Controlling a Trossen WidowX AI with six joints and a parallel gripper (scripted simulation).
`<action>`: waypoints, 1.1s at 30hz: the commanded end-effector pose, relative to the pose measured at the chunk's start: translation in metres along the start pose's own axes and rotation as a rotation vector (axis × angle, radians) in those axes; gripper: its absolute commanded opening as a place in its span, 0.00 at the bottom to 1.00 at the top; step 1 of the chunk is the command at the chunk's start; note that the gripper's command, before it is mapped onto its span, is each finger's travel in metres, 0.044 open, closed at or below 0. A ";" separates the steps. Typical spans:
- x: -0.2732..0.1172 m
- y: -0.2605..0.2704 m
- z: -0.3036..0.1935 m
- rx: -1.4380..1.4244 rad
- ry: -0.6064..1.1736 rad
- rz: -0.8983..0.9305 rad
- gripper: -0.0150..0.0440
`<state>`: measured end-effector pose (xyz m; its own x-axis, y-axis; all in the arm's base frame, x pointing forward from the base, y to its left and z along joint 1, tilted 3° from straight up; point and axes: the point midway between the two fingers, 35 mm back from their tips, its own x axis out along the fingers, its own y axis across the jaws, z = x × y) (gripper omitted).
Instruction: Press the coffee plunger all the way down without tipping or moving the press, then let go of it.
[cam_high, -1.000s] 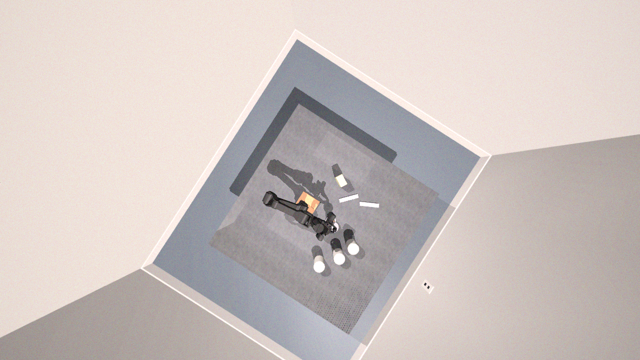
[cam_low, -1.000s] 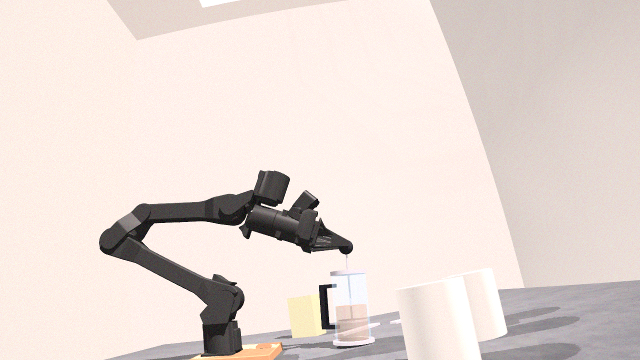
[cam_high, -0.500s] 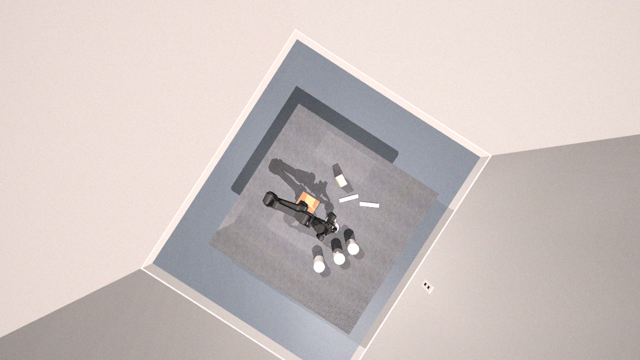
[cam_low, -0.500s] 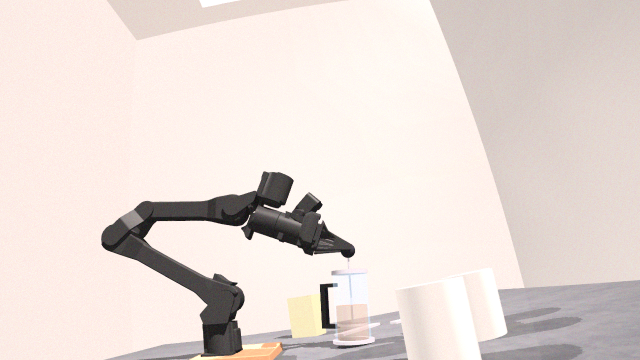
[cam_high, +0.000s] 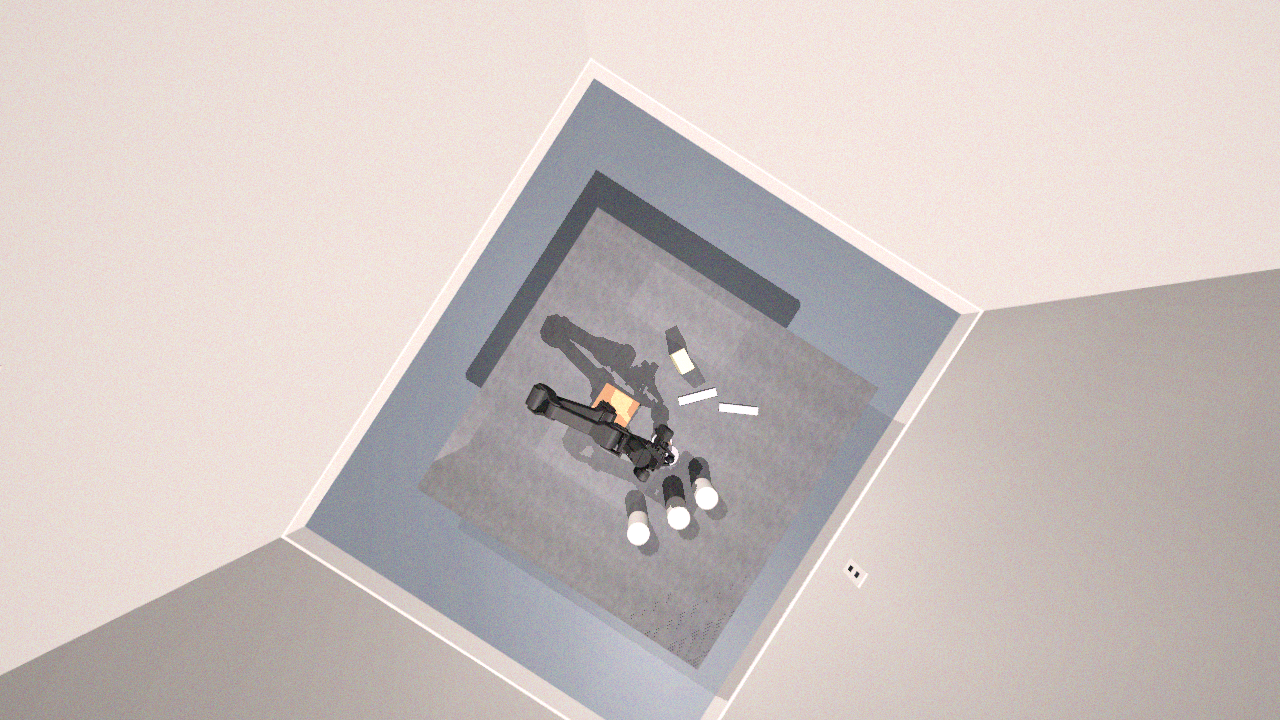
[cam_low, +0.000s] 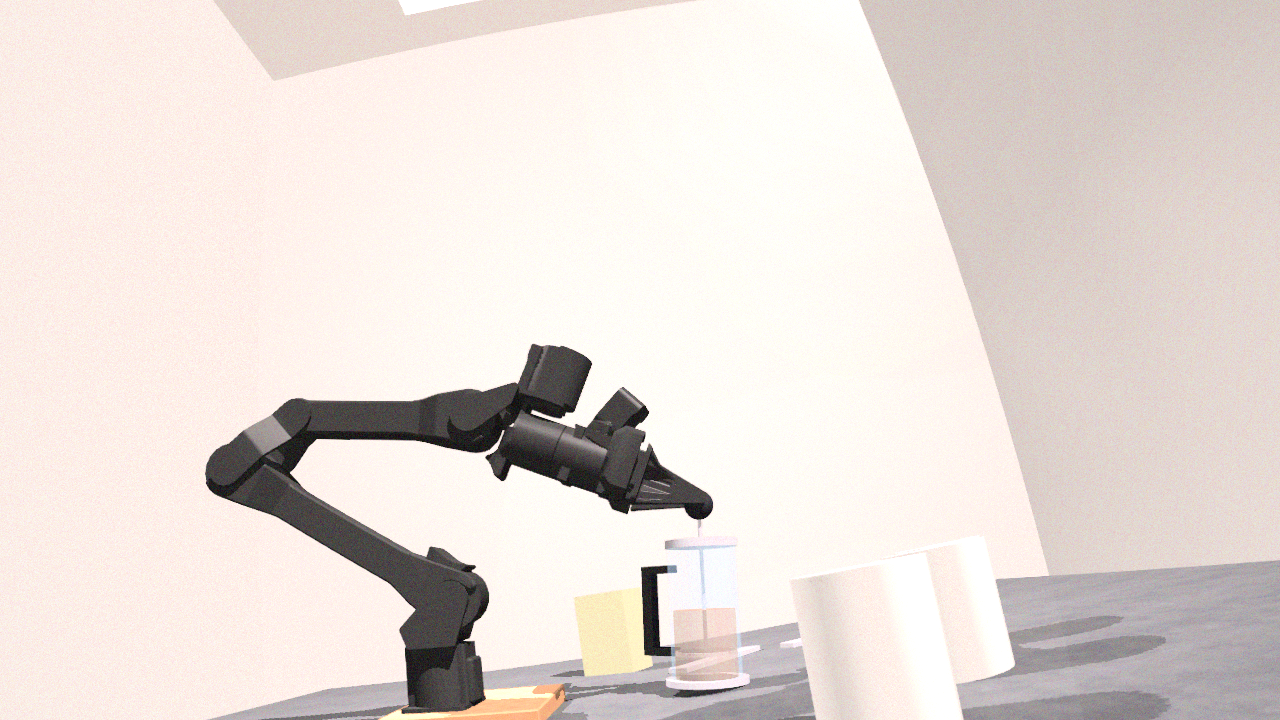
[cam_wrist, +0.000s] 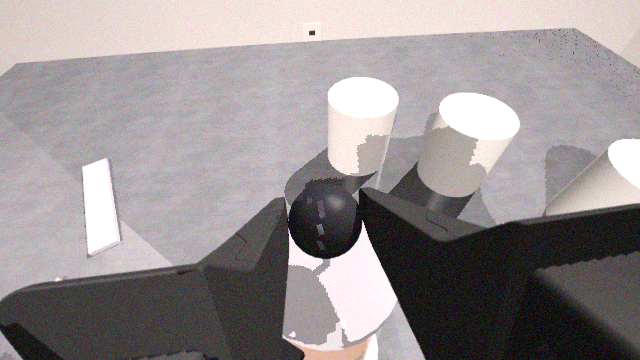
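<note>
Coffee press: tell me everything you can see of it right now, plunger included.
The coffee press is a clear, glass-like cylinder with a black side handle, a pale flat lid and a pale round base, standing upright on the grey table. Brownish liquid fills about its lower half. A thin rod rises from the lid to a glossy black ball knob, clamped between the tool fingers. Only a short length of rod shows above the lid. A pale yellow box stands behind it.
</note>
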<state>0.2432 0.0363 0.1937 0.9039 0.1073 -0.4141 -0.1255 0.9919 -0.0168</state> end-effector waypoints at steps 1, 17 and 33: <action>0.005 0.000 -0.010 -0.010 0.036 0.000 0.46; 0.007 0.000 -0.008 -0.010 0.035 0.000 0.46; 0.006 0.000 -0.001 -0.002 0.013 0.000 0.46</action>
<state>0.2482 0.0370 0.1903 0.8989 0.1061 -0.4251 -0.1258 0.9919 -0.0184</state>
